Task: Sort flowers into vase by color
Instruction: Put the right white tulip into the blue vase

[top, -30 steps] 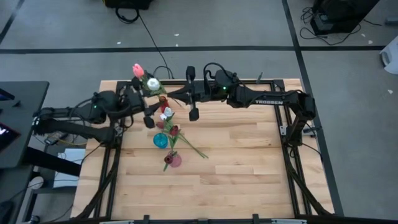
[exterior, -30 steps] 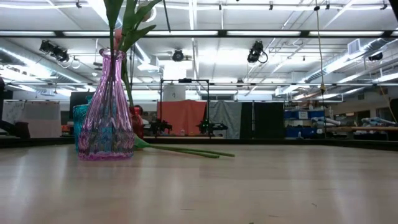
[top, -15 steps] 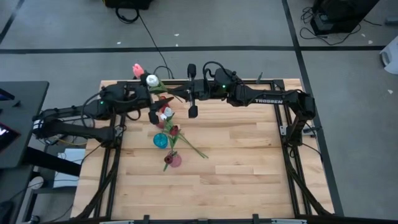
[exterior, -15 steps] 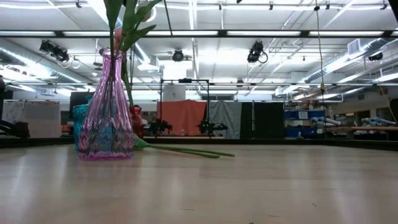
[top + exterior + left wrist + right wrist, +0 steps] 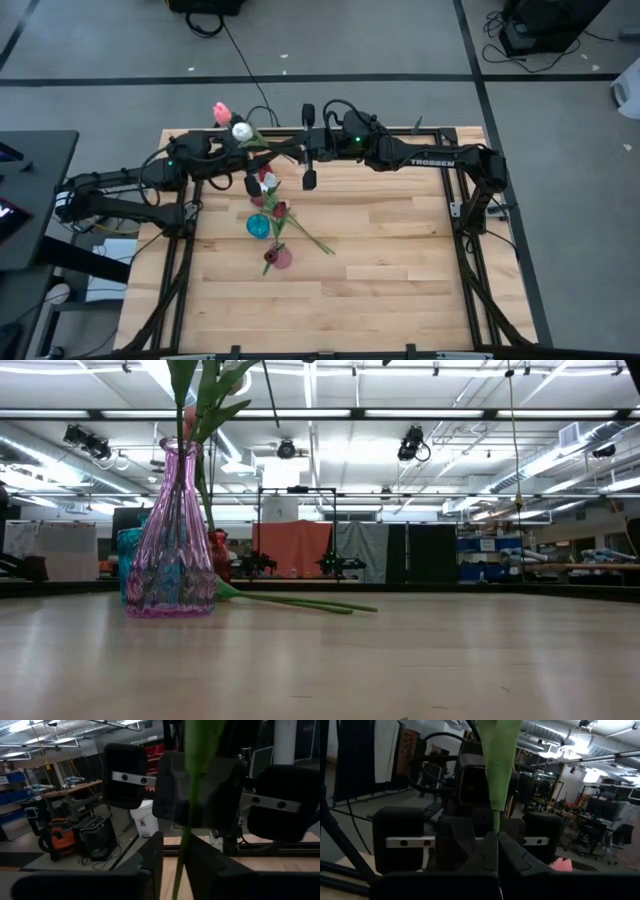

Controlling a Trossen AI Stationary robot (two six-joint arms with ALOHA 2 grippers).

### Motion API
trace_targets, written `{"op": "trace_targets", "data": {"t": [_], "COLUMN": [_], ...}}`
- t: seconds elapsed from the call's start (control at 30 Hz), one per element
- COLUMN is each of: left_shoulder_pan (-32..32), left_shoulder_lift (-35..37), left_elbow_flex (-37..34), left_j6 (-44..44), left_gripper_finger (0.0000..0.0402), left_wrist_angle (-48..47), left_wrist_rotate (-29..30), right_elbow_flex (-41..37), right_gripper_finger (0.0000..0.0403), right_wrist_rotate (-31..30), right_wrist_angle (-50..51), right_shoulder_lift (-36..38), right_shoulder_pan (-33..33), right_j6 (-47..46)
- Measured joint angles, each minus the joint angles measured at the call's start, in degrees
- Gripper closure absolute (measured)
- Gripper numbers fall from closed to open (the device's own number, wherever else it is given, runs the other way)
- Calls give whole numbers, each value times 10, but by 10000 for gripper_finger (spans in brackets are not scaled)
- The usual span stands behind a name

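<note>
Over worktop [image 5: 400, 290] rear edge: right tool [image 5: 495, 851] pinched on tulip stem [image 5: 495, 817], holding it airborne for handover. Left tool [image 5: 172, 852] brackets same stem, gap visible, grip not confirmed. Tulip heads [image 5: 232, 122] overhang back edge; vases [image 5: 270, 240] below.

Pink tulip [image 5: 221, 111] and white tulip [image 5: 242, 130] aloft at eleven o'clock; dark red tulip lying on the table, left of centre.

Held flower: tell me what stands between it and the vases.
Nothing visible blocks it. The stem is pinched in the right tool, with the left tool around it, at the table's far edge. The vases stand just nearer, other flowers already in them.
</note>
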State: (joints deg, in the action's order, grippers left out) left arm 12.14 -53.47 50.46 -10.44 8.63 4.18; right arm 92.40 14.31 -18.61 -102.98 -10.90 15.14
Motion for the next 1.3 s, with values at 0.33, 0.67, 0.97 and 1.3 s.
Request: {"op": "trace_targets", "data": {"t": [0.33,0.67,0.97,1.3], "left_shoulder_pan": [3,33,6,-51], "left_shoulder_lift": [17,191,290,322], "left_elbow_flex": [8,10,-40,-211], "left_j6": [2,21,124,212], "left_gripper_finger": [390,392,393,393], "left_wrist_angle": [-51,-163,-298,-223], "left_wrist_rotate": [-7,0,-38,-42], "right_elbow_flex": [0,1,-69,-288], "right_gripper_finger": [369,317,319,319], "right_wrist_rotate": [-37,-42,-76,-122], "right_wrist_angle": [30,141,202,-88], "right_shoulder_lift": [1,65,70,81], "right_shoulder_pan": [4,-1,8,-2], "right_j6": [-23,-65,-118,-180]}}
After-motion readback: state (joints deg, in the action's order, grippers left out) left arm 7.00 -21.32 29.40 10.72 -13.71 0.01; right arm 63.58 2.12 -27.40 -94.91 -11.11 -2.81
